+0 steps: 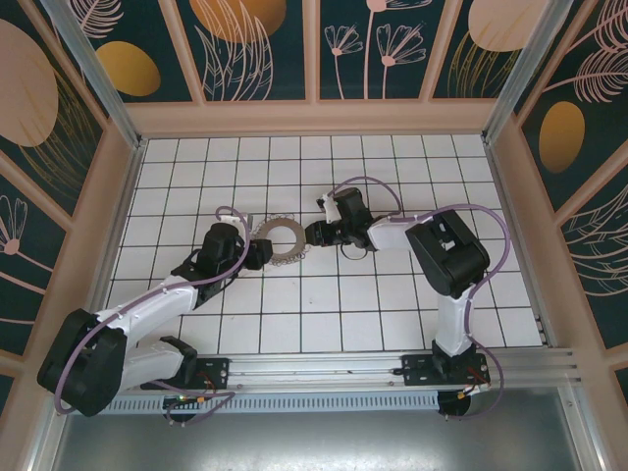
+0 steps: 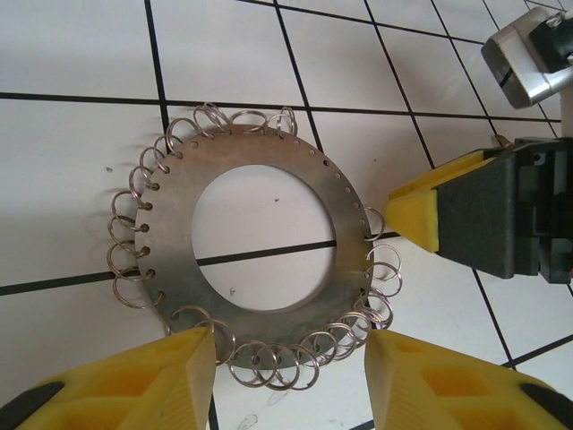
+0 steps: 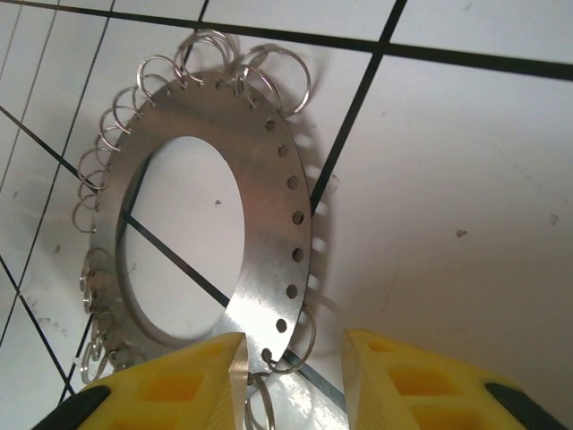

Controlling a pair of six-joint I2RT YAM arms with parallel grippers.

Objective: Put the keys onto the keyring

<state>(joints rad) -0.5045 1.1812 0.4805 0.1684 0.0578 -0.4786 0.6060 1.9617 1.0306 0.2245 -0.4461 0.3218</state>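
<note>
Two white arms reach from the near edge of the tiled table (image 1: 392, 324) toward its middle, where the keyring (image 2: 260, 145) lies flat between them. On the left, the left gripper (image 2: 288, 345) stands with jaws wide apart, hovering well above the fringe of small wire loops on the plate's near-left rim and gripping nothing. Slightly farther off, on the right, the right gripper (image 3: 294, 339) has its yellow fingers parted too, with a single loop (image 3: 311, 336) sitting loose in the gap. Trouble looks likeliest here: a squeeze a shade off centre could catch two loops or the plate's edge, and the thin plate, unpinned on smooth tile, may skid or tip up. With both claws crowded round one ring, a careless advance could also knock fingertip against fingertip
</note>
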